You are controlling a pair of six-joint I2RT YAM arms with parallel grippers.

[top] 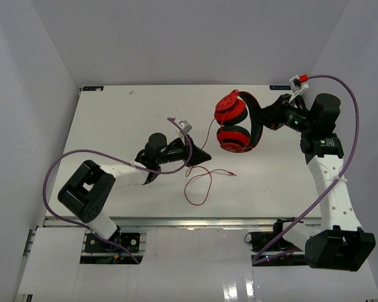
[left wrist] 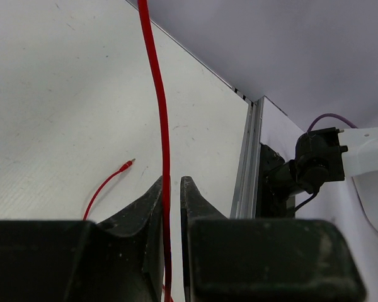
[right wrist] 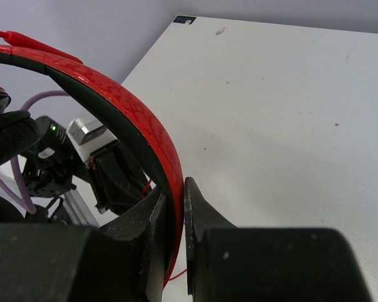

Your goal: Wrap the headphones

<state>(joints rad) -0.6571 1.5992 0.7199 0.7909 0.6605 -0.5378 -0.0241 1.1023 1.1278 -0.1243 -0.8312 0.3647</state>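
Left tool [left wrist: 170, 189]: jaws nearly pressed together, pinching the thin red cable [left wrist: 157, 94], which runs straight up between them toward the far edge of the desk [top: 126, 126]. It sits mid-desk, a bit nearer the near edge. Below the pinch the slack lies in a loose loop on the desk toward the near edge, ending at the plug [left wrist: 131, 162].

Right tool [right wrist: 174, 189]: clamped on the red-and-black headband [right wrist: 132, 113], with nothing else between the jaws. It holds the headphones [top: 236, 123] toward the far right corner, earcups stacked one above the other in the top view. They are lifted off the desk.

Step in hand, my read: the first turns of cable around the headphones.

To do it well:
- Right tool grips firm and steady; the glossy band could slip or twist in the clamp.
- Left tool grips lightly enough that the cable can slide through as it circles.
- Lead the cable around the band or cups with mild tension and lay the turns side by side.
- No yanking; the joint at the earcup is the weak spot.
- Watch that the loose loop and plug don't snag the left arm or its purple cable [top: 63, 162].
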